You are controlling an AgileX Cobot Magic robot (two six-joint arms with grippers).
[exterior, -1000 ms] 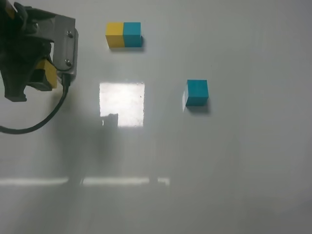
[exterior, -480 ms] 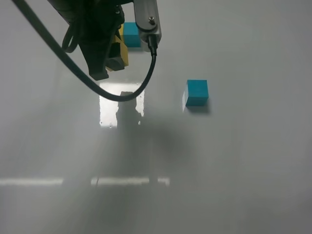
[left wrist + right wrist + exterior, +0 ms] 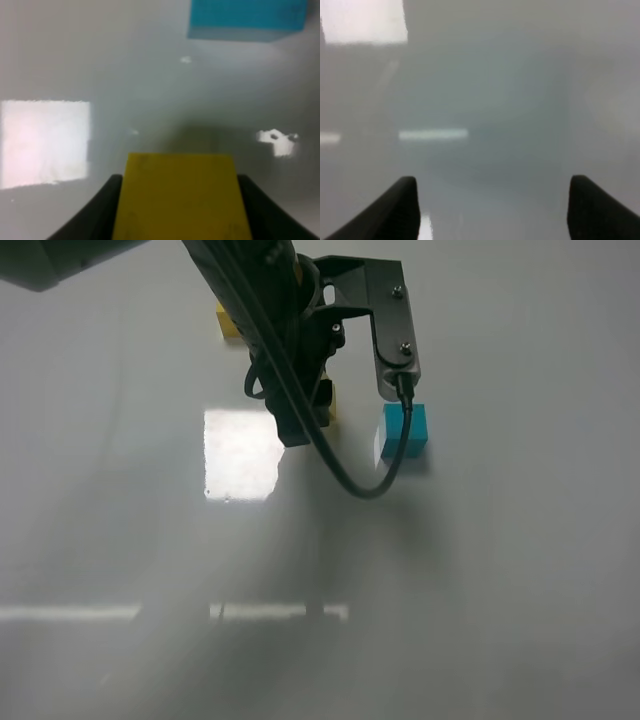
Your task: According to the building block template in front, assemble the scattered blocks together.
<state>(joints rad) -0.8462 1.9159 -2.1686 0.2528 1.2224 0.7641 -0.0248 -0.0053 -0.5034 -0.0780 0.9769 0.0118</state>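
My left gripper [image 3: 308, 418] reaches across the middle of the table and is shut on the yellow cube [image 3: 329, 400], held above the surface. The left wrist view shows the yellow cube [image 3: 180, 195] between the dark fingers [image 3: 95, 215]. The teal cube [image 3: 410, 430] sits on the table just right of the gripper and apart from it; it also shows in the left wrist view [image 3: 247, 17]. The arm hides most of the template at the back, so only a yellow corner [image 3: 227, 322] shows. My right gripper [image 3: 492, 215] is open and empty over bare table, out of the high view.
The table is a plain white glossy surface [image 3: 520, 570]. A bright square light reflection [image 3: 240, 452] lies left of the gripper. The left arm's camera bracket [image 3: 390, 320] and black cable [image 3: 365, 485] hang over the teal cube's left side.
My left arm has swung from the far left across to the middle with the yellow cube, stopping close beside the teal cube. It now covers the template. The teal cube has not moved.
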